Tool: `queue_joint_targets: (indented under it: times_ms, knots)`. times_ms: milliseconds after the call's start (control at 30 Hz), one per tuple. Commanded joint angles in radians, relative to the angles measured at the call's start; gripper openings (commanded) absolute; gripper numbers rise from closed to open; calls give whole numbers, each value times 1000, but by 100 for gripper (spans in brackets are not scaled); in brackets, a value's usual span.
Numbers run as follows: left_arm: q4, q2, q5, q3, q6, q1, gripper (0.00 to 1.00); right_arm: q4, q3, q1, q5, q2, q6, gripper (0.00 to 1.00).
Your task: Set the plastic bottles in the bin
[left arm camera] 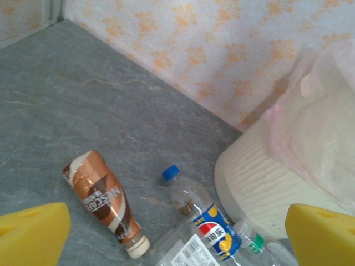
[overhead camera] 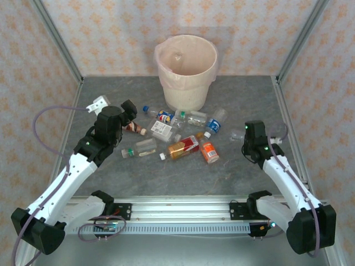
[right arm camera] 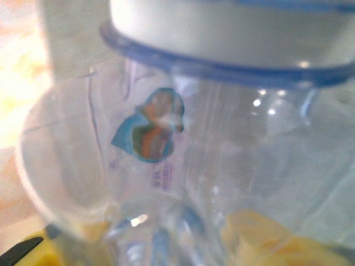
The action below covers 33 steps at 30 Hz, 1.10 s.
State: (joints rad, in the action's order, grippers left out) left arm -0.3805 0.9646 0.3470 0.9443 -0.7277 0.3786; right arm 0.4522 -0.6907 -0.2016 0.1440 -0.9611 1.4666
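Gripping a clear plastic bottle with a blue neck ring (right arm camera: 211,166), the right gripper (right arm camera: 161,246) is clenched, presumably for lifting. The left gripper (left arm camera: 177,235) hangs spread above a brown coffee bottle (left arm camera: 102,199), likely its target; other plastic bottles (overhead camera: 183,147) lie before the round cream bin (overhead camera: 186,88)

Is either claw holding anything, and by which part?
The right gripper grips a clear bottle, seemingly by its body; the left gripper is open and empty.

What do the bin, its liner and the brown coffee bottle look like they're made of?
Bin: likely rigid plastic, matte cream, with fine ribbing on its wall. Liner: thin plastic film, pinkish and translucent, crinkled over the rim. Brown coffee bottle: probably plastic under a glossy printed shrink sleeve; highlights run along it.
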Motion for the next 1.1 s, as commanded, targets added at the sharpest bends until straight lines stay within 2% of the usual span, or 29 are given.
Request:
queue_joint_targets:
  times_ms: [0,200,300,400,533,667,767,933,1067]
  knots:
    - [-59,-4,53,-20,-55,-28,100,-182,-82,-15,58,-3,-373,36]
    - [-101,0,19,-41,-120,-74,100,-514,-237,-51,-166,-110,-776,36]
    - [-136,5,3,-44,-140,-83,100,-609,-368,-76,-292,-214,-902,36]
    - [-172,2,-4,-51,-155,-86,100,-598,-570,-100,-410,-370,-1015,37]
    - [-216,-3,-26,-63,-168,-89,100,-507,-842,-122,-471,-574,-1127,37]
    - [-263,-18,-40,-87,-177,-92,100,-481,-1045,-128,-479,-760,-1166,37]
    - [-275,-37,-46,-115,-183,-93,100,-392,-1256,-144,-463,-911,-1222,37]
    - [-276,-49,-78,-168,-221,-96,100,-361,-1504,-198,-214,-1119,-1308,43]
    - [-275,-60,-107,-203,-241,-98,100,-323,-1697,-209,-50,-1272,-1283,49]
